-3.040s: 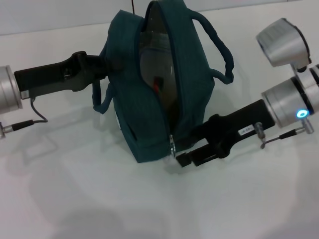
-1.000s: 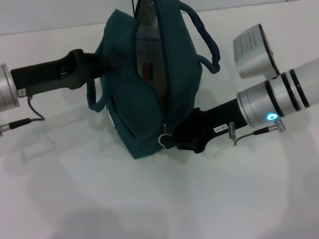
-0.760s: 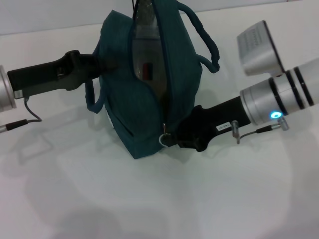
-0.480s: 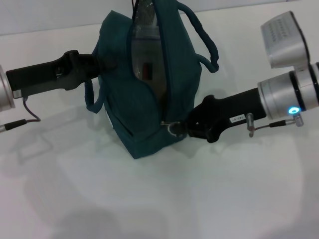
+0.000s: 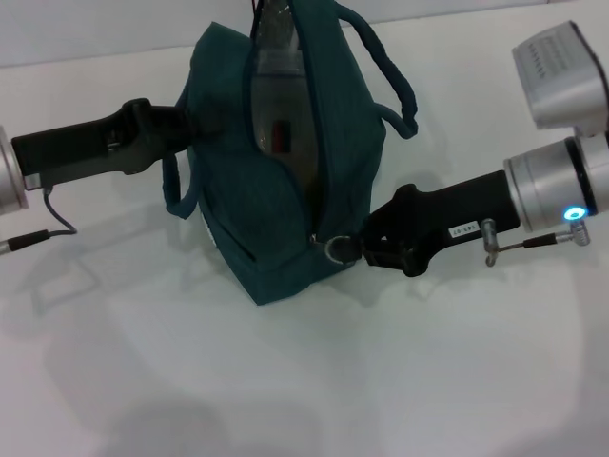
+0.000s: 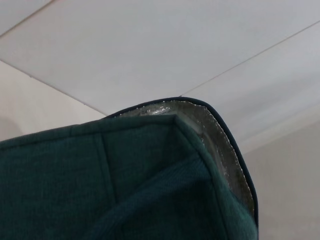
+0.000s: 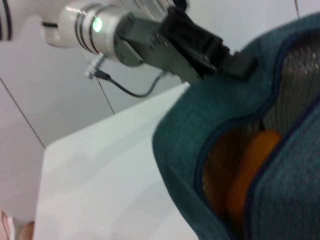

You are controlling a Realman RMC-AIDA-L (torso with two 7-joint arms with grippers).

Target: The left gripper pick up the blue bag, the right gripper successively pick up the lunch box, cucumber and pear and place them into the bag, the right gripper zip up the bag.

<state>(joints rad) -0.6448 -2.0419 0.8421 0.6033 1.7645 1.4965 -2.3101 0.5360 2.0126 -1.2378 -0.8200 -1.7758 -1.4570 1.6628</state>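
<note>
Bag [image 5: 285, 171] stands mid-counter toward far edge; mouth slot narrow, foil lining shows in it. Left hand [image 5: 186, 129] blocks bag's left side. Right hand [image 5: 366, 249] at zipper pull [image 5: 335, 249] blocks bag's lower right end. Handle loops [image 5: 395, 81] obstruct upper right. Counter [image 5: 304, 381] open along near edge.

Even, bright overhead light. Soft shadows on the table [image 5: 314, 381] toward 7 o'clock of the bag [image 5: 276, 190]. Foil lining [image 6: 220, 145] glints. Right wrist view blurred throughout; head view fairly sharp.
</note>
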